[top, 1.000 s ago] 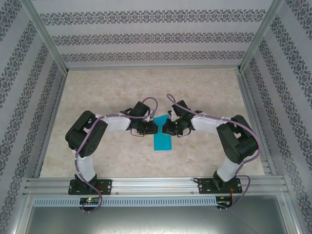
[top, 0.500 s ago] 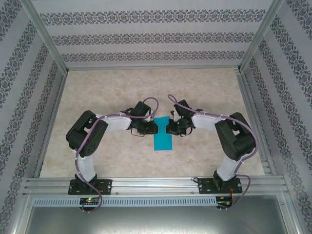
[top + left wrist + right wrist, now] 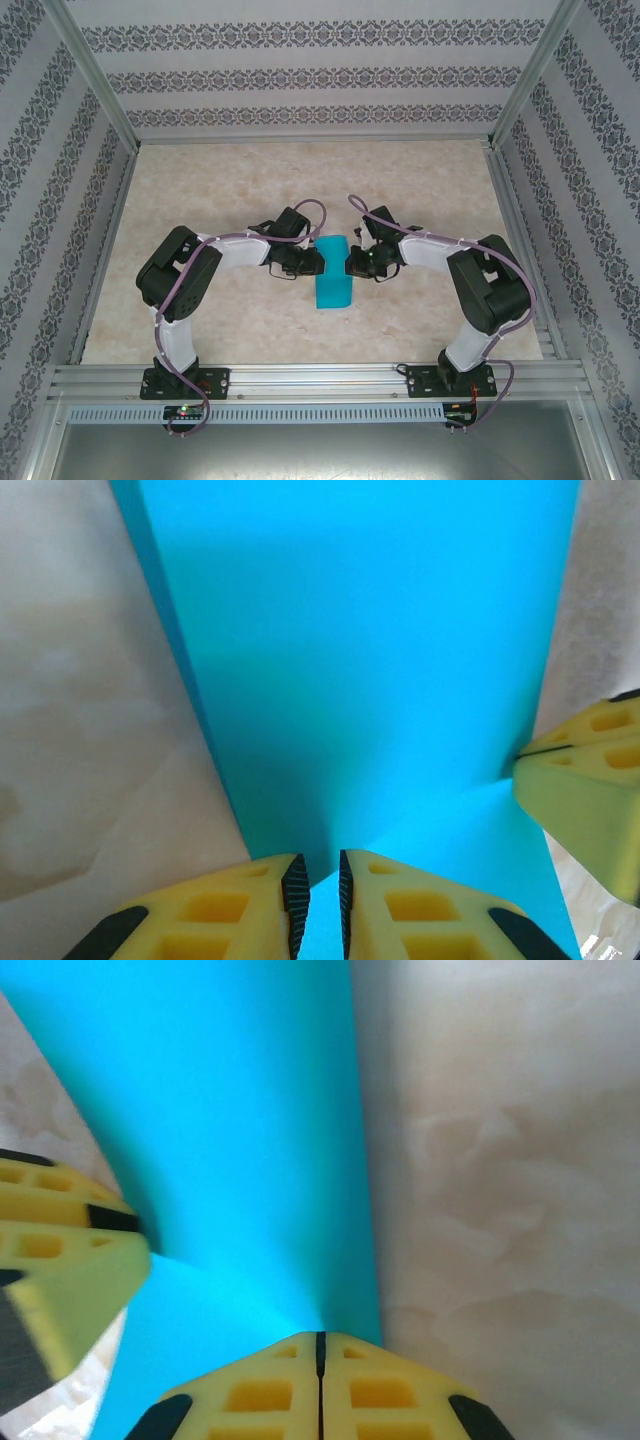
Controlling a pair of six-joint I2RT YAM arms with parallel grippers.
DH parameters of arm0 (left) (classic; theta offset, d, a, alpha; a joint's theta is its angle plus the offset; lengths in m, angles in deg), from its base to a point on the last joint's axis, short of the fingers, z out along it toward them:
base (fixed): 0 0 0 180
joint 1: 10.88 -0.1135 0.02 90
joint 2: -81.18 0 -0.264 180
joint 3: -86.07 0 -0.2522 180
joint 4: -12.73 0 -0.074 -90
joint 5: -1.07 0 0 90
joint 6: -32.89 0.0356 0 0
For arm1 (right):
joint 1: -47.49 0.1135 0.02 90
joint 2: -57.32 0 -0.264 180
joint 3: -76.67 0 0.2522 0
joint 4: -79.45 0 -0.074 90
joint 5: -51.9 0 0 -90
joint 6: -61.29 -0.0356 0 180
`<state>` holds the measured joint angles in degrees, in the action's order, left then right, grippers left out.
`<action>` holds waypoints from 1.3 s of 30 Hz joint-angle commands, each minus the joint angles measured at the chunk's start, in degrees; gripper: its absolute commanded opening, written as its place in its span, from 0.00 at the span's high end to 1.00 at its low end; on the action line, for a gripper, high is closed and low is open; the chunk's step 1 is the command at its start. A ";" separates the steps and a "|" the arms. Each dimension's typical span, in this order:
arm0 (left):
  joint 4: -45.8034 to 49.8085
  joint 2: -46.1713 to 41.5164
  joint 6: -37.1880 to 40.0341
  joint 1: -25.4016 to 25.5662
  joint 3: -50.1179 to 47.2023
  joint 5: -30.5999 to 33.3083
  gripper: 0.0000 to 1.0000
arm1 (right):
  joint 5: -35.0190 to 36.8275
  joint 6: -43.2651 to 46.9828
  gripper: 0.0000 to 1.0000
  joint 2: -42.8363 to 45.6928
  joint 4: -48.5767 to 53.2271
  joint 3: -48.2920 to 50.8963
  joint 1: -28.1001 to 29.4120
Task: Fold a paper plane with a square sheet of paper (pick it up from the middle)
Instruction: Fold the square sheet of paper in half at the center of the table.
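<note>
1. Sheet of paper (image 3: 333,285): teal-blue, plain, folded into a narrow band. It sits at the middle of the worktop (image 3: 250,180), between the two arms.
2. Long axis: in the top view it runs from the near side to the far side, leaning a little off square. One short end faces the arm bases and the other faces the back wall. No pointed tip can be made out.
3. Left gripper (image 3: 313,262): at the band's left long edge, about mid-length. In the left wrist view its yellow jaws (image 3: 318,865) stand almost together, with the teal paper (image 3: 380,660) seen beneath through the thin gap between the black pads.
4. Right gripper (image 3: 349,263): at the opposite long edge, facing the left gripper across the band. In the right wrist view its jaws (image 3: 320,1338) are pressed together on the paper's edge (image 3: 230,1130).
5. Paper surface: one bend line runs across the band between the two grippers, and a shadow lies beside the band on the worktop. Whether the band's ends rest on the worktop cannot be told.
</note>
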<state>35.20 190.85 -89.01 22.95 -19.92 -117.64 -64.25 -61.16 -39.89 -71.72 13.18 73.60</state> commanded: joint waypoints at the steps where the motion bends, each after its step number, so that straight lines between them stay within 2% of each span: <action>1: 2.01 8.43 2.28 1.65 -2.65 9.17 0.76 | -3.43 -3.41 0.93 1.48 -3.41 -0.72 1.27; 8: 2.45 8.07 2.37 1.77 -2.76 9.38 0.76 | -3.75 -2.58 0.93 -4.42 -3.43 -2.32 2.37; 13: 2.87 7.84 2.48 1.77 -2.76 9.68 0.76 | -1.98 -0.42 0.93 -5.11 -1.45 -0.33 2.02; 29: 3.96 8.48 2.94 1.79 -3.06 10.11 0.76 | -0.25 3.36 0.94 2.60 2.49 7.86 -1.93; 36: 4.29 8.28 2.98 1.77 -2.90 10.05 0.76 | -4.94 -3.04 0.94 9.42 -2.12 7.32 1.10; 39: 4.31 8.37 2.98 1.94 -2.61 9.94 0.76 | -5.53 -5.08 0.94 9.05 -4.10 6.42 3.36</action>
<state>35.96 191.00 -88.55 23.21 -19.46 -117.20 -68.10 -63.26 -31.30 -74.08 20.15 75.11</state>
